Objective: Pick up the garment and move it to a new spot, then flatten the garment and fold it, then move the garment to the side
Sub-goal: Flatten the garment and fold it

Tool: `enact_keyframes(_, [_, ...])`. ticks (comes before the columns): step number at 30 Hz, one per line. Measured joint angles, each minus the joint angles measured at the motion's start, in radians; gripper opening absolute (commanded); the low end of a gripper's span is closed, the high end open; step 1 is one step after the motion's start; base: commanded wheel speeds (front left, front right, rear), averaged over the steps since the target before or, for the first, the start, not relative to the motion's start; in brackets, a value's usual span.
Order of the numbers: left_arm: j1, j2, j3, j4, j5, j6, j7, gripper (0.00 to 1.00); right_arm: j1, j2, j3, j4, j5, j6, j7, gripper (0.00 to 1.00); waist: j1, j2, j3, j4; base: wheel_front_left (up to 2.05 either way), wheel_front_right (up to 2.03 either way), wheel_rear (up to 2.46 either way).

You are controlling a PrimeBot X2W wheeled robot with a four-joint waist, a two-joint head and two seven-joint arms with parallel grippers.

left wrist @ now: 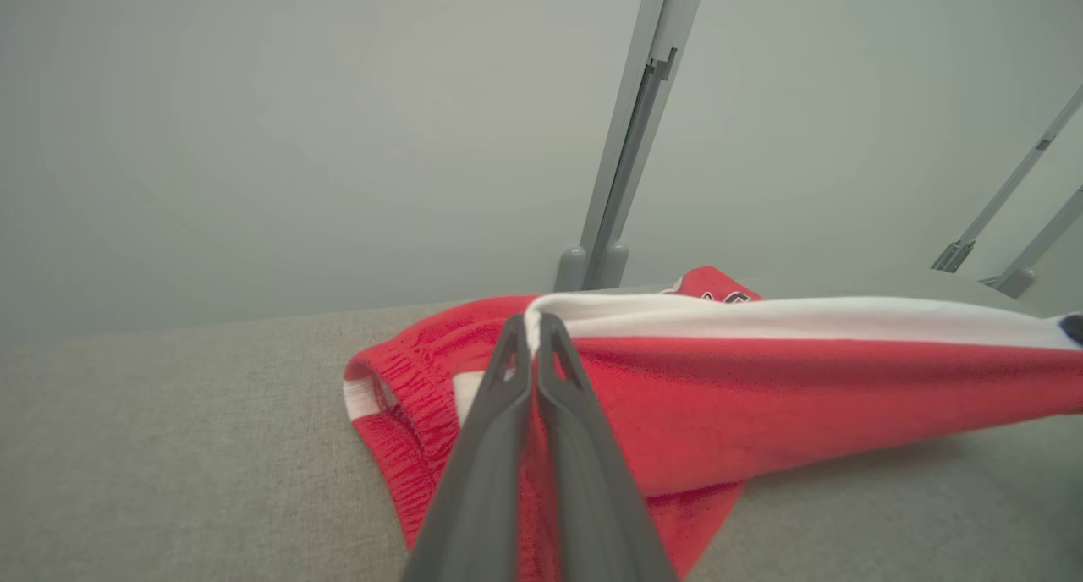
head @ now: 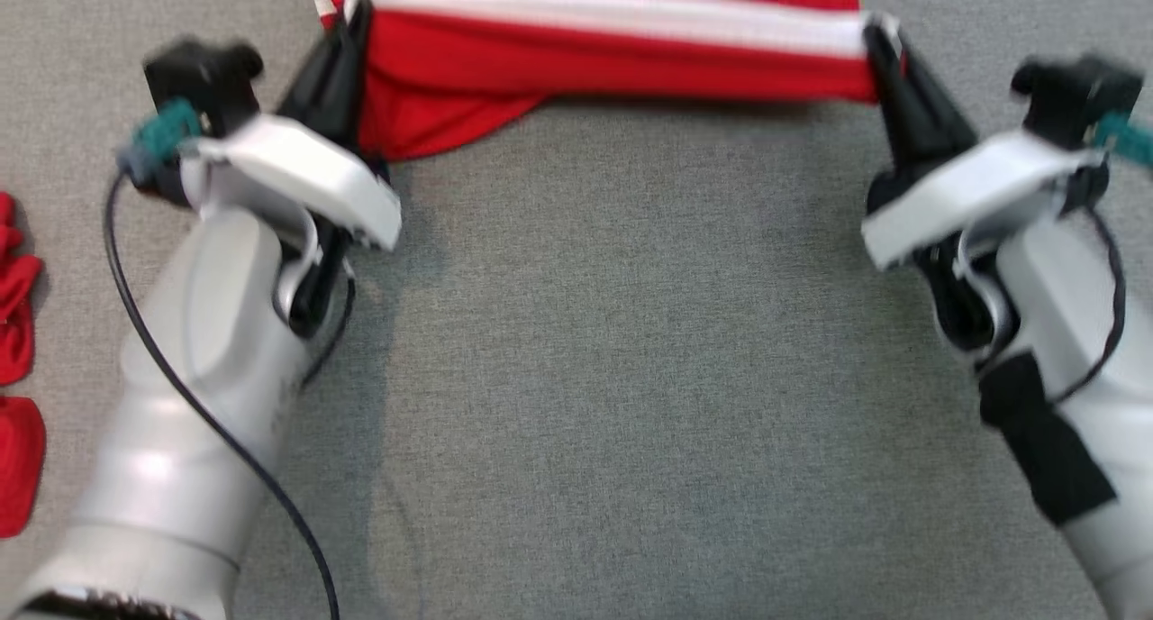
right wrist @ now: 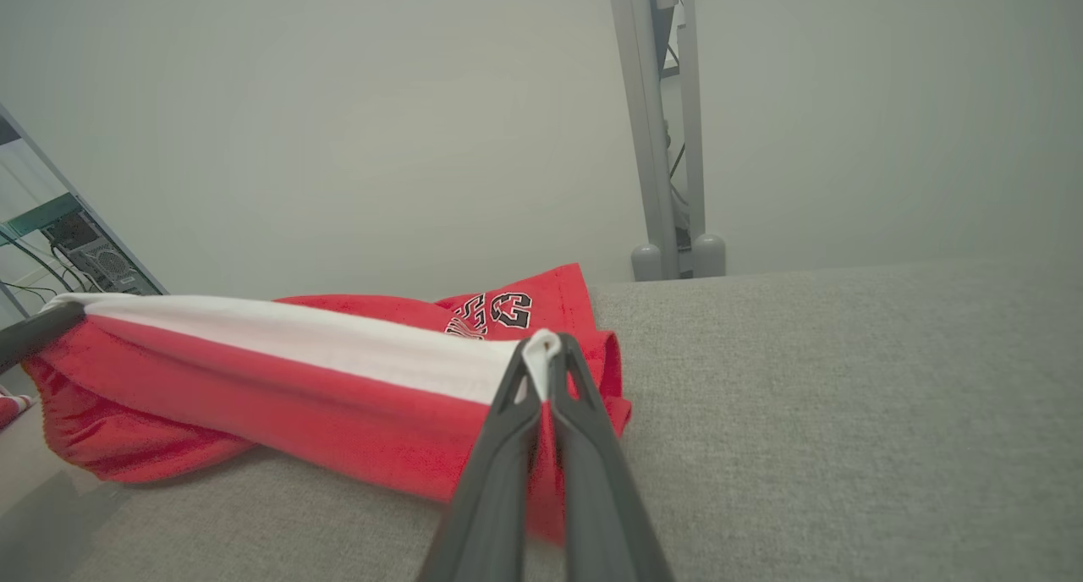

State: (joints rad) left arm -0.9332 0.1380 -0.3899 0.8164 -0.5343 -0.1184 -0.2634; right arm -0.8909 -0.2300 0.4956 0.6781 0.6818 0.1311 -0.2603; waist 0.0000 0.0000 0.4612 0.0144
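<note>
The garment [head: 612, 52] is red cloth with a white stripe and a black-and-white emblem, stretched across the far part of the grey table. My left gripper [head: 358, 12] is shut on its left end, and my right gripper [head: 876, 30] is shut on its right end. The edge between them is held taut above the table, while the rest sags onto the surface behind. In the left wrist view the dark fingers [left wrist: 535, 324] pinch the white stripe of the garment [left wrist: 761, 396]. The right wrist view shows its gripper [right wrist: 546, 345] pinching the garment [right wrist: 296, 387] the same way.
More red cloth [head: 16, 350] lies at the table's left edge. The grey fabric tabletop [head: 612, 377] spreads between and in front of my arms. Grey metal posts [left wrist: 630, 134] [right wrist: 664, 125] stand at the table's far edge before a pale wall.
</note>
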Motion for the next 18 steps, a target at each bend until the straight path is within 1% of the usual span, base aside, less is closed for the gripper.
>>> enact_keyframes(5, [0.182, 0.003, 0.049, -0.157, 0.071, 0.022, 0.000, 0.00, 0.203, -0.006, -0.042, -0.146, -0.015, 0.000, 0.000, 0.00, 0.0000, 0.0000, -0.034, 0.003, 0.00, 0.00, 0.00])
enact_keyframes(9, [0.342, 0.013, 0.062, -0.278, 0.126, 0.039, -0.001, 0.00, 0.350, -0.001, -0.066, -0.222, -0.053, 0.000, 0.000, 0.00, 0.0000, 0.0000, -0.072, 0.001, 0.00, 0.00, 0.00])
enact_keyframes(14, [0.524, 0.024, 0.056, -0.411, 0.167, 0.065, -0.001, 0.00, 0.513, 0.004, -0.098, -0.297, -0.068, 0.000, 0.000, 0.00, 0.0000, 0.0000, -0.126, 0.003, 0.00, 0.00, 0.00])
enact_keyframes(18, [0.653, 0.033, 0.038, -0.497, 0.178, 0.089, 0.000, 0.00, 0.630, 0.010, -0.152, -0.372, -0.083, 0.000, 0.035, 0.00, 0.0000, 0.0000, -0.168, 0.007, 0.00, 0.00, 0.00])
